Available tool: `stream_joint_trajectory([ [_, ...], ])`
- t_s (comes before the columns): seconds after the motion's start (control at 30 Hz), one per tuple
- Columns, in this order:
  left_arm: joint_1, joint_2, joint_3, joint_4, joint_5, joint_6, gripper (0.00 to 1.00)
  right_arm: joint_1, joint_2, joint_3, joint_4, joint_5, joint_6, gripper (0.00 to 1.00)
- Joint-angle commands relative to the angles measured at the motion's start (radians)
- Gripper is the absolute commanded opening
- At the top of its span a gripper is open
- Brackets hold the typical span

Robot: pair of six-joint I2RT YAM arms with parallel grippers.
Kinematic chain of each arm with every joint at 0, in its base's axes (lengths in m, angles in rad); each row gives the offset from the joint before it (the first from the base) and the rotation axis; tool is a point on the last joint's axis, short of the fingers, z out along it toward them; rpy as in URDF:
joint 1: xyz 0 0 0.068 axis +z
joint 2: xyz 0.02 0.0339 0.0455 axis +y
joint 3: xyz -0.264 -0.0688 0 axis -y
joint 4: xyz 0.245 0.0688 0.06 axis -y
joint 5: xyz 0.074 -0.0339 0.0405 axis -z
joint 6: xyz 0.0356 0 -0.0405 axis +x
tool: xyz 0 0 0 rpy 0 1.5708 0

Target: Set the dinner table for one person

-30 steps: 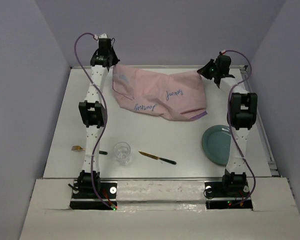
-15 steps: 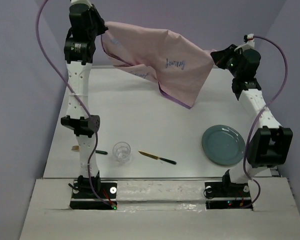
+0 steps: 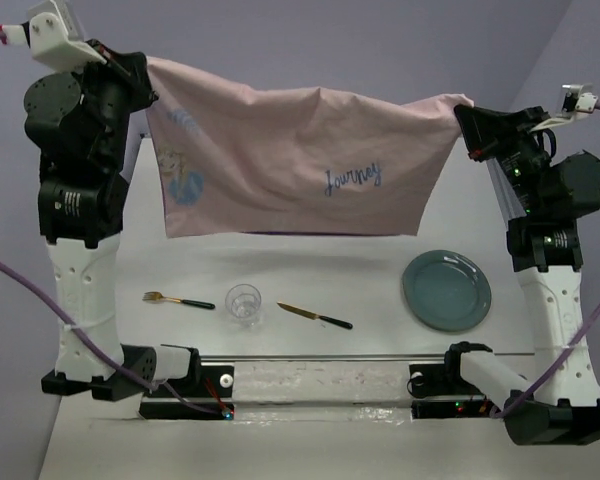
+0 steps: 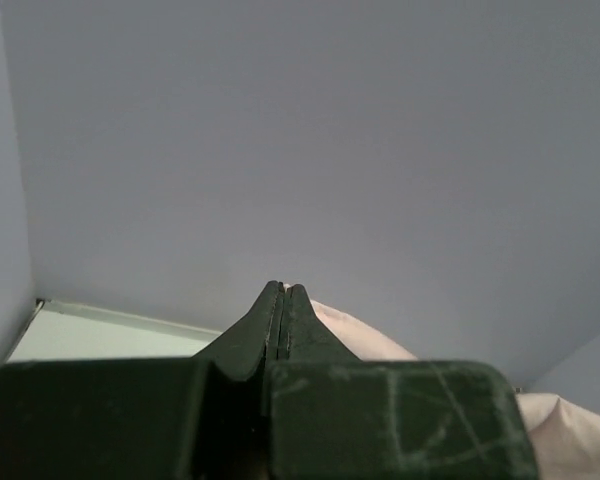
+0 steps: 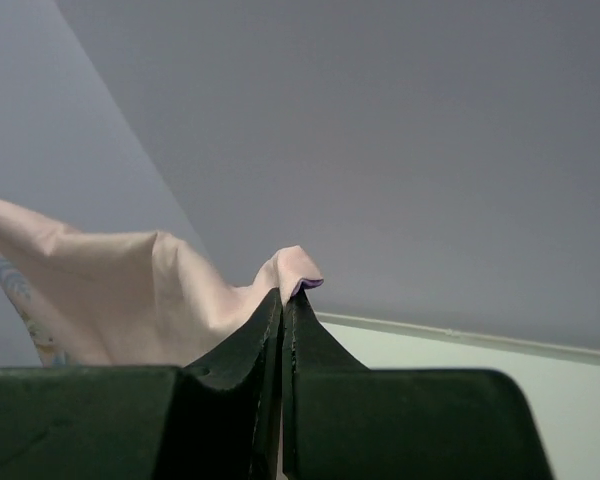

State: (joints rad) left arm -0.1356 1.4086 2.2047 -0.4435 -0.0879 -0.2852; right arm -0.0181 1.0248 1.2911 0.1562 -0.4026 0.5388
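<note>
Closest to you, along the near side of the white worktop [image 3: 310, 265], lies a row of tableware: a fork [image 3: 170, 299] on the left, a clear glass [image 3: 244, 303] just beside it, a knife [image 3: 314, 316] past the glass, and a teal plate [image 3: 446, 290] well apart on the right. None of them touch.

Beyond that row you have a bare band of worktop, the only open room for laying anything down.

Above that band hangs the pink cloth [image 3: 300, 170], stretched between your two arms. The left fingers [image 3: 145, 72] are pinched tight on its left top corner and the right fingers [image 3: 463, 110] on its right top corner. In each wrist view the fingers are pressed together with no gap. Its lower hem seems to hang clear of the surface, judging by the shadow beneath.

The likely trouble is this. The right wrist view shows only a small tip of fabric past the fingers [image 5: 282, 295], so a sharp tug apart could pull that corner free. Bring the hem down too far toward you and it may drag across the glass and tip it, or bury the cutlery. Lower one arm faster and the cloth lands skewed.

Farthest off, the back wall meets the worktop's edge, and the side walls stand near both raised arms, so your sideways room is slim.
</note>
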Motion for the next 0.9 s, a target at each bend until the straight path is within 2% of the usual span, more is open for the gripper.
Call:
stream_joint_trajectory([
  [0.0, 0.005, -0.169, -0.311, 0.213, -0.068, -0.006, 0.00, 0.003, -0.052, 0.016, -0.056, -0.039, -0.010, 0.00],
  [0.1, 0.005, -0.218, -0.495, 0.264, -0.052, -0.034, 0.00, 0.003, -0.055, 0.002, -0.079, -0.024, -0.011, 0.00],
  [0.2, 0.007, -0.191, -0.628, 0.350, -0.064, -0.051, 0.00, 0.003, 0.012, -0.042, -0.075, 0.001, -0.023, 0.00],
  [0.33, 0.019, -0.036, -0.640, 0.385, -0.087, -0.055, 0.00, 0.003, 0.184, -0.090, -0.029, 0.030, -0.030, 0.00],
  [0.43, 0.060, 0.126, -0.646, 0.433, -0.086, -0.075, 0.00, 0.003, 0.389, -0.099, 0.045, 0.027, -0.020, 0.00],
  [0.47, 0.073, 0.235, -0.639, 0.436, -0.069, -0.078, 0.00, 0.003, 0.452, -0.076, 0.054, 0.018, -0.017, 0.00],
  [0.5, 0.083, 0.297, -0.601, 0.436, -0.055, -0.078, 0.00, 0.003, 0.518, -0.059, 0.080, 0.002, -0.013, 0.00],
  [0.53, 0.093, 0.358, -0.567, 0.433, -0.044, -0.080, 0.00, 0.003, 0.654, -0.038, 0.095, -0.001, -0.011, 0.00],
  [0.57, 0.111, 0.485, -0.528, 0.405, -0.023, -0.089, 0.00, 0.003, 0.725, 0.032, 0.100, 0.002, -0.008, 0.00],
  [0.63, 0.125, 0.611, -0.389, 0.368, 0.032, -0.098, 0.00, 0.003, 0.867, 0.135, 0.062, -0.016, -0.005, 0.00],
  [0.67, 0.128, 0.669, -0.346, 0.352, 0.036, -0.097, 0.00, 0.003, 0.994, 0.180, 0.053, -0.016, 0.000, 0.00],
  [0.73, 0.128, 0.865, -0.158, 0.277, 0.036, -0.088, 0.00, 0.003, 1.155, 0.377, -0.027, 0.002, 0.000, 0.00],
  [0.77, 0.128, 0.903, -0.157, 0.260, 0.036, -0.088, 0.00, 0.003, 1.199, 0.378, -0.027, 0.002, 0.001, 0.00],
  [0.87, 0.128, 1.025, 0.056, 0.214, 0.033, -0.078, 0.01, 0.003, 1.348, 0.566, -0.119, 0.018, -0.005, 0.00],
])
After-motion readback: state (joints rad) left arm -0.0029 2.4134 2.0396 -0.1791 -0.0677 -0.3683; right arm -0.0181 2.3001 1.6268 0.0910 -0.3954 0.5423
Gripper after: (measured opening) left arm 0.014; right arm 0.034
